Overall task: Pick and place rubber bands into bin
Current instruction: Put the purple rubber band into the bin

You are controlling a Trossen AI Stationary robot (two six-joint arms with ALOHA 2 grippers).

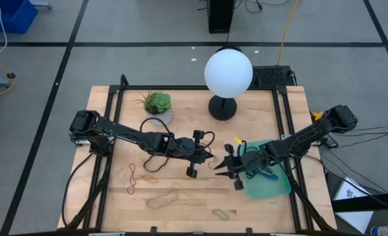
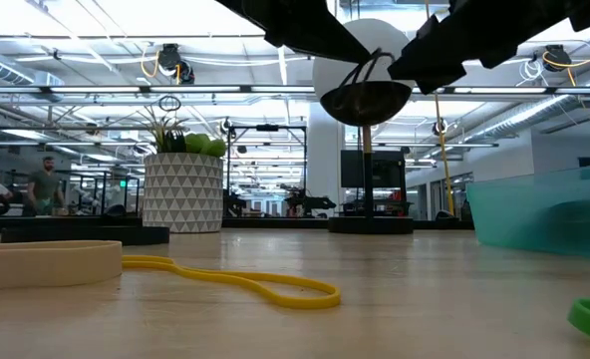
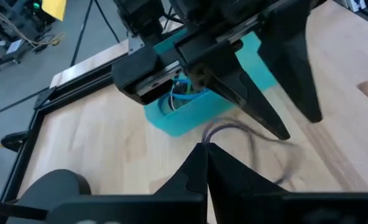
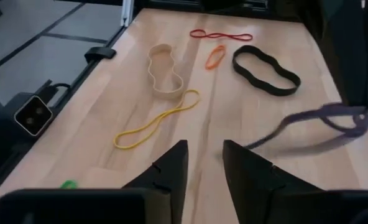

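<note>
"What lay closest on the desk [image 1: 187,121]?"

"A green band, flat on the wood. A thin yellow band [image 2: 245,281] lay just behind a wide tan one."

"Where were the two grippers?"

"Both hung over the middle of the desk, tips close together. The left gripper [image 1: 207,159] was pinched tight on a floppy purple band [image 4: 324,115], which drooped from it. The right gripper [image 1: 225,166] had its fingers apart, with nothing between them."

"And the bin?"

"The teal bin [image 1: 282,187] sat by the right edge, about midway between front and back. Some blue bands [image 3: 183,93] lay inside it."

"Were more bands out?"

"Yes. A black band [image 4: 266,70], a red band [image 4: 220,35] and a small orange band [image 4: 215,56] lay on the left half."
</note>
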